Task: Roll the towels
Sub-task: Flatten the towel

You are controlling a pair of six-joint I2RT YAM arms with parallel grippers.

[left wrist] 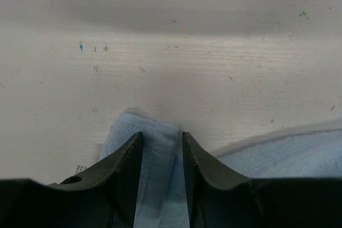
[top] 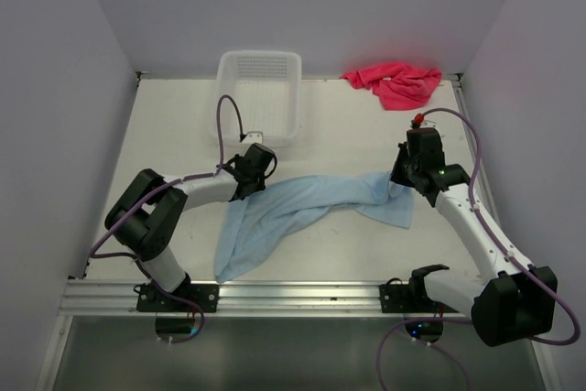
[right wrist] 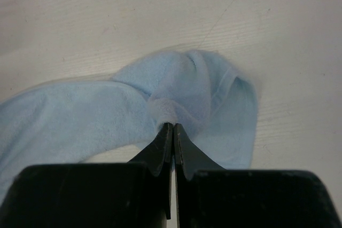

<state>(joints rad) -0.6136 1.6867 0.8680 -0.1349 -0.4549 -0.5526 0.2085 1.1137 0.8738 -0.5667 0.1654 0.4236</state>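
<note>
Because the blue towel [top: 302, 212] near the basket [top: 260, 89] is soft and floppy, grab corners; right gripper [right wrist: 170, 126] pinches one tight; left gripper [left wrist: 162, 135], I cannot tell

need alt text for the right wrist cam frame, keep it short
The right gripper, jaws closed, pinches a bunched fold of the light blue towel just ahead of the camera. The rest of the towel trails off to the left across the pale table, and a hemmed corner hangs to the right of the pinch.
</note>
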